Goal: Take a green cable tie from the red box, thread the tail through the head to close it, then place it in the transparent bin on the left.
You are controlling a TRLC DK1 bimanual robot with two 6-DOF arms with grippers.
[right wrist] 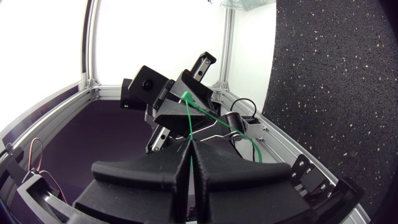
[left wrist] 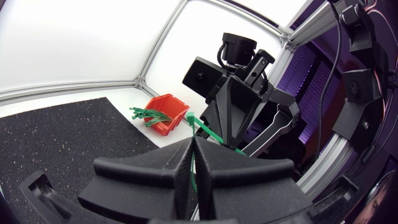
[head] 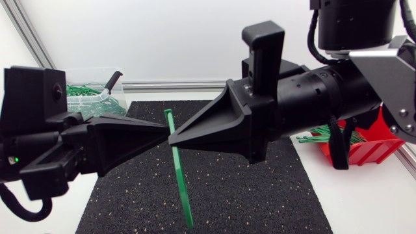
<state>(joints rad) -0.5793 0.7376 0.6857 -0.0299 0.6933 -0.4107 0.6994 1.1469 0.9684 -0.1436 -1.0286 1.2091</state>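
head: overhead, close | wrists: face each other | shared: cable tie (head: pixel 181 179)

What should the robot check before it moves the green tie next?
1. Left gripper shut on the thin green plastic cable tie: ok.
2. Right gripper shut on it too: ok.
3. Tail threaded through head: not ok, the tie shows as a straight strip in the head view.
4. Which end is the head: cannot tell.
5. Clear plastic bin open on top: ok.
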